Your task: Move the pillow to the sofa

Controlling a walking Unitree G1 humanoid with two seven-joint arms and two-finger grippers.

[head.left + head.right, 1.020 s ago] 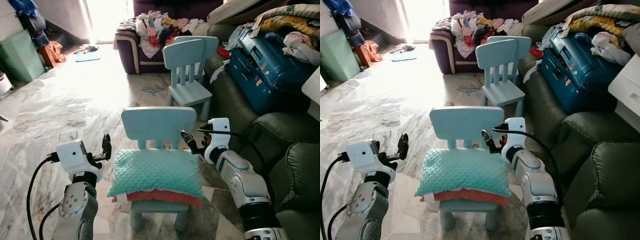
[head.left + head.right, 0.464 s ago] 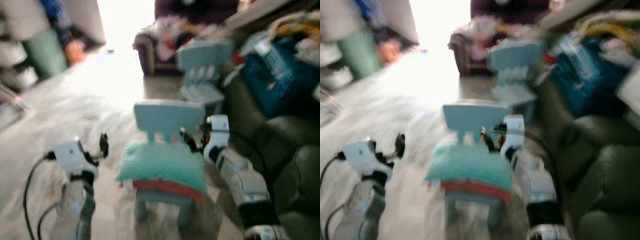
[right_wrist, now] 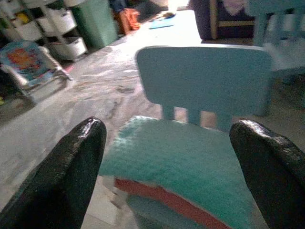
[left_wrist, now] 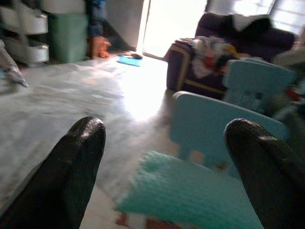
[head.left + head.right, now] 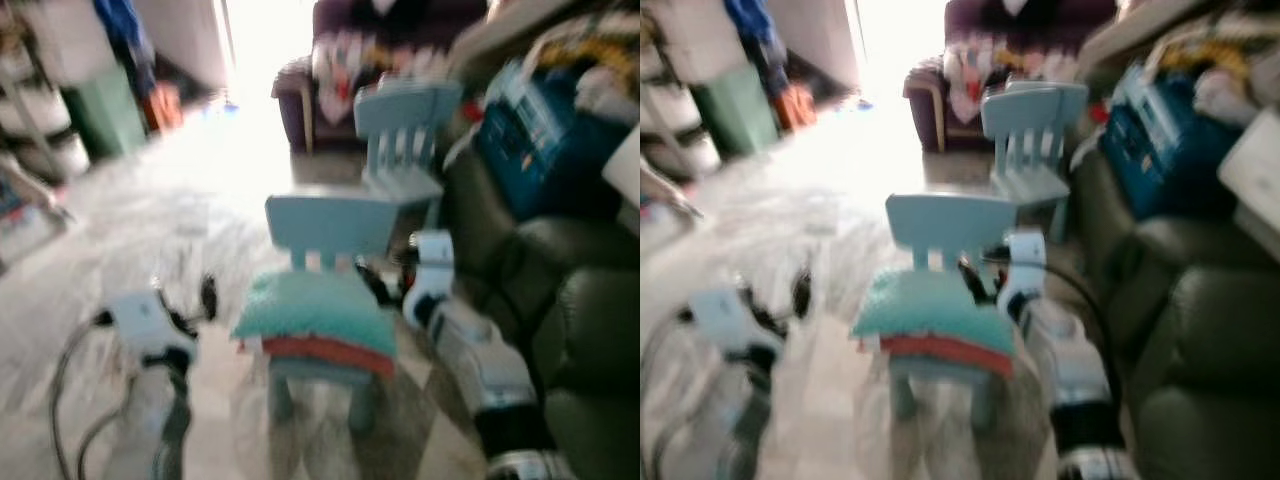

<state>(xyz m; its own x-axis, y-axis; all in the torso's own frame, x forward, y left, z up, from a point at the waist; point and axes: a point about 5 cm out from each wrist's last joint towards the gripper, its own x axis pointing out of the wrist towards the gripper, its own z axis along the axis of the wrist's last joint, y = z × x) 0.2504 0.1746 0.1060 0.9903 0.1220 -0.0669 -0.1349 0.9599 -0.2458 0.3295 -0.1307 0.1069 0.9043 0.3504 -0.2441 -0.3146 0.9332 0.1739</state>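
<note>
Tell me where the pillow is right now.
The teal pillow lies on the seat of the near blue chair, atop a red cushion, centred between the left gripper and right gripper.

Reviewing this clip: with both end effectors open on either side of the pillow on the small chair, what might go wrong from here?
1. The teal pillow lies on a red cushion; the open left end effector and right end effector may pinch both, or drag the red one off.
2. The light blue chair looks light; a squeeze or lift might shift or tip it.
3. The eye views are blurred, so the head is likely moving; aim at the pillow may be off.
</note>
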